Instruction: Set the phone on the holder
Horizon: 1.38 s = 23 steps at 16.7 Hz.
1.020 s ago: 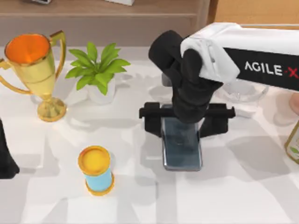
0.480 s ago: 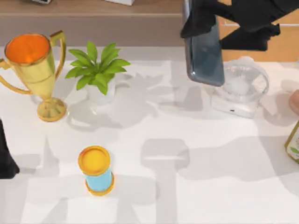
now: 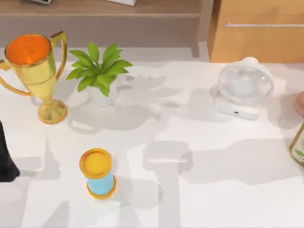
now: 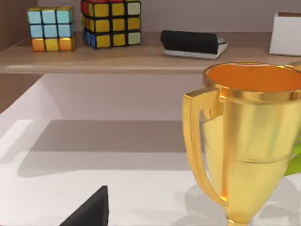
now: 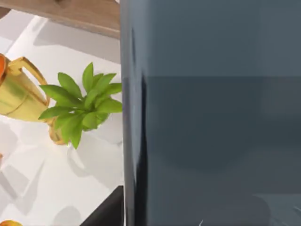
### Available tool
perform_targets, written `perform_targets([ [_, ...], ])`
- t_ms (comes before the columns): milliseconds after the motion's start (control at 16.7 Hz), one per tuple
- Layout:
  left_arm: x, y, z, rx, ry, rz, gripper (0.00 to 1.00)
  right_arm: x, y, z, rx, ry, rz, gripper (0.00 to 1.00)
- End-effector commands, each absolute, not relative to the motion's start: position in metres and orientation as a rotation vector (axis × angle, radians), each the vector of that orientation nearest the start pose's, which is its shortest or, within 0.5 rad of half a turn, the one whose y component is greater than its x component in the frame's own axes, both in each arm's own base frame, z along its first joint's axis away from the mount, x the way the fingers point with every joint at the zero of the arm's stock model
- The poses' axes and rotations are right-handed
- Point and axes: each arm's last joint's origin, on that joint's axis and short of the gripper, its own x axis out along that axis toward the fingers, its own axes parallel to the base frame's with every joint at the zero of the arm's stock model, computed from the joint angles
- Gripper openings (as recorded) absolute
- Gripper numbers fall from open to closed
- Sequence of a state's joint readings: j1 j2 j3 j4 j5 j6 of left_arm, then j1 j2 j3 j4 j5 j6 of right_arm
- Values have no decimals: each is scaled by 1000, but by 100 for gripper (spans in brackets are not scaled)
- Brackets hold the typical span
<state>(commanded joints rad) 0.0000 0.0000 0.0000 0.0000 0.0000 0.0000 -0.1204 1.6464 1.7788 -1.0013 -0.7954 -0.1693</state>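
Note:
The phone [image 5: 211,117] is a dark grey glossy slab held upright very close in the right wrist view. My right gripper is shut on it, and one black finger [image 5: 107,213] shows at its lower edge. The holder [image 3: 242,89], white with a clear round back, stands on the table at the back right. Beyond the phone, the right wrist view looks down on the plant [image 5: 80,106] and the gold trophy [image 5: 16,96]. My left arm [image 3: 5,161] is parked at the table's left edge.
A gold trophy [image 3: 35,71] and a potted plant [image 3: 99,71] stand at the back left. A blue-and-yellow can [image 3: 98,173] is front left. A bottle [image 3: 299,145] is at the right edge. A shelf [image 4: 117,56] with cubes runs along the back.
My right arm lifted the phone off the middle of the table, carried it up toward the back right, and has now risen out of the top view. The left arm has not moved.

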Motion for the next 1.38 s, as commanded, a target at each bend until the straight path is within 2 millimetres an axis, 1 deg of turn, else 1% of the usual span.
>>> perform_targets([
  [120,106,-1,160,0,0,0,100,328,-61,390,142,637,692,0],
  [240,106,-1,160,0,0,0,100,315,-109,383,51,563,665,0],
  [300,106,-1,160,0,0,0,100,308,-132,376,9,536,648,0],
  [420,106,-1,160,0,0,0,100,291,-178,356,-62,500,610,0],
  [540,106,-1,160,0,0,0,100,269,-219,333,-116,474,569,0],
  [720,106,-1,160,0,0,0,100,232,-269,296,-156,449,509,0],
  [840,106,-1,160,0,0,0,100,210,-291,272,-153,441,479,0],
  [1020,106,-1,160,0,0,0,100,186,-309,245,-128,433,450,0],
  [1140,106,-1,160,0,0,0,100,181,-313,238,-119,432,444,0],
  [1380,106,-1,160,0,0,0,100,181,-313,238,-119,432,444,0],
])
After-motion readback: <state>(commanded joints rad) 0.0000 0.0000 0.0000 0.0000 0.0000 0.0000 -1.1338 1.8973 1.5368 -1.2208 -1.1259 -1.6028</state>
